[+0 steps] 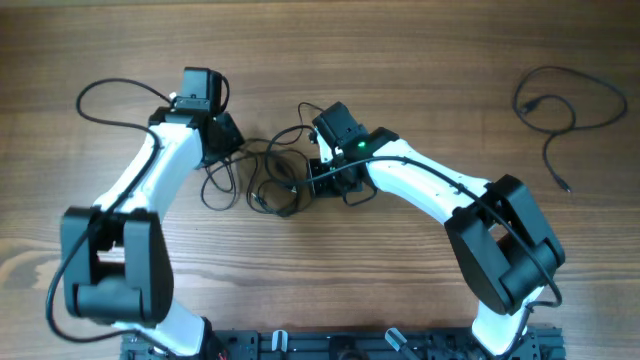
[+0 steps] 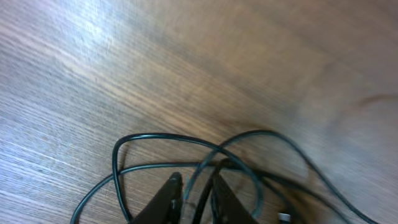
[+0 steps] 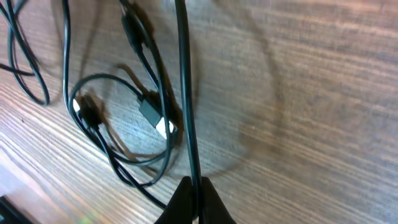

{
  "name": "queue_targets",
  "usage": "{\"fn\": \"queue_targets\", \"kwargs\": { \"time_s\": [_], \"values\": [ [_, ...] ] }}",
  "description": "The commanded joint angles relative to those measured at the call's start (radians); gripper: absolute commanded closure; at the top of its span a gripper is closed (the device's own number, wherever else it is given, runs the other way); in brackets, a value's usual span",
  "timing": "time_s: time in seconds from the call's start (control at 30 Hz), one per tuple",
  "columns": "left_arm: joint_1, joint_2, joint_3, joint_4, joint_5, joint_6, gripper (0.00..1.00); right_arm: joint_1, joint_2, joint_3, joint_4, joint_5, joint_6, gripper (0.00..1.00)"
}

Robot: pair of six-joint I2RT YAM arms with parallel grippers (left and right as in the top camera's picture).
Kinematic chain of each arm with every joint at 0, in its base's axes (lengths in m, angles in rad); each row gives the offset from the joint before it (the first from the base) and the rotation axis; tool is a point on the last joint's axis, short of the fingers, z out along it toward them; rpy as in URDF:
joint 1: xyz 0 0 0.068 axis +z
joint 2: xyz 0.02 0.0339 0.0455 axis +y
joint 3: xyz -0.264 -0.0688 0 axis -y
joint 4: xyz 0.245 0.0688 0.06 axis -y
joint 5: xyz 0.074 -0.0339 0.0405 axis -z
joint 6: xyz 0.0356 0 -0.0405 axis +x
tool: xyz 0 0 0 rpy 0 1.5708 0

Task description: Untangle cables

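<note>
Untangling the cables (image 3: 185,93) mid-bench: right jaws clamp one strand, left jaws narrowly straddle another; next, open left and move it toward the right.

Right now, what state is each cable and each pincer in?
Tangled bunch of thin black cables: overlapping loops, lying on the wooden table between the arms.
Separate thin black cable: loose loop, apart at the far right.
Left pincer: narrowly parted around a strand of the bunch; grip unclear.
Right pincer: shut on a taut strand of the bunch.
</note>
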Motion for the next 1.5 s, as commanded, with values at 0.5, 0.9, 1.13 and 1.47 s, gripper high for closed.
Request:
{"fn": "queue_targets", "kwargs": {
  "time_s": [0.5, 0.9, 1.13, 1.47],
  "values": [
    [0.002, 0.049, 0.01, -0.135, 0.333, 0.12, 0.51, -0.001, 0.016, -0.008, 0.039, 0.088, 0.008, 0.96],
    [-0.044, -0.063, 0.01, -0.211, 0.281, 0.116, 0.4, -0.001, 0.016, -0.008, 0.042, 0.088, 0.009, 0.96],
    [-0.111, -0.061, 0.01, -0.249, 0.24, 0.116, 0.47, -0.001, 0.016, -0.008, 0.042, 0.087, 0.009, 0.96],
    [-0.165, -0.037, 0.009, -0.23, 0.24, 0.116, 0.5, -0.002, 0.008, -0.008, 0.039, 0.076, 0.009, 0.47]
  ]
}}
